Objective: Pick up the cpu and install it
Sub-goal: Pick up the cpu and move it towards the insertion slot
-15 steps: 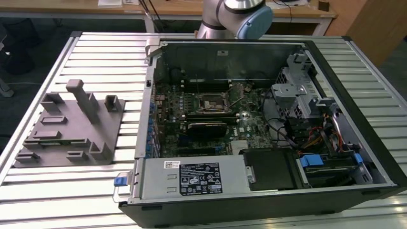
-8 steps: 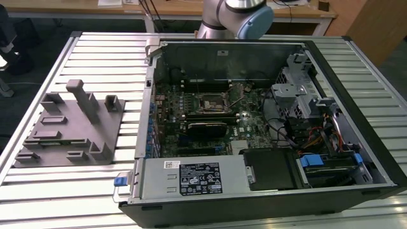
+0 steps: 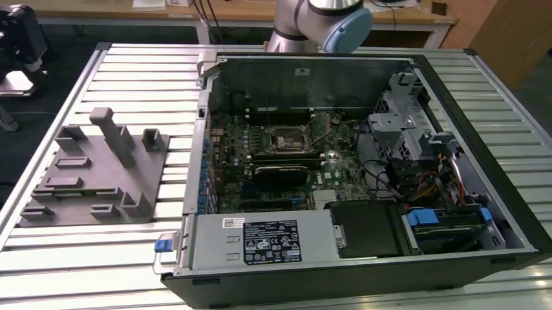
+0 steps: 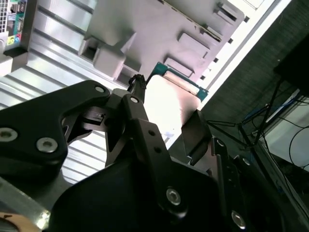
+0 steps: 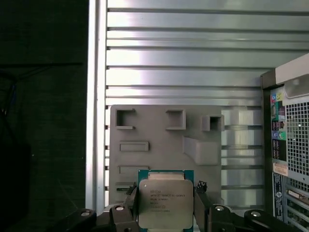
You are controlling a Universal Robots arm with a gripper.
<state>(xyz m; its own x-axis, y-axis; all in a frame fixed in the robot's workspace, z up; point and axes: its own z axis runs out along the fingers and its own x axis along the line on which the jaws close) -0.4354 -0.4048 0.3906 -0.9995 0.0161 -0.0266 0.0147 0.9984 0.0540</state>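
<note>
The cpu (image 5: 165, 205) sits clamped in the gripper (image 5: 165, 193). In the first wrist view the two black fingers (image 5: 130, 205) press on two opposite sides of the chip, closed to just its width, and its pale metal lid with the green rim faces the camera. The second wrist view shows the same grip from the side, the chip bridging the gap between the fingertips. The chip is slightly oblong, and its long axis runs up and down in the first wrist view. Its edges lie parallel to the edges of the grey fixture tray (image 5: 159, 159) seen well beyond it, and the tray looks small behind the chip, so I judge the cpu to be held high above the tray and clear of it. The rear panel of the computer case (image 5: 292, 159) stands just beside the tray on the slatted aluminium table (image 3: 69, 258). In the exterior view the tray lies at that view's left and the open case at its right. The black socket (image 3: 289, 139) sits near the middle of the green motherboard (image 3: 340, 171), with the arm (image 3: 332, 19) rising behind the case. From the held chip, the socket lies across the case wall and down inside, well apart from the tray.
</note>
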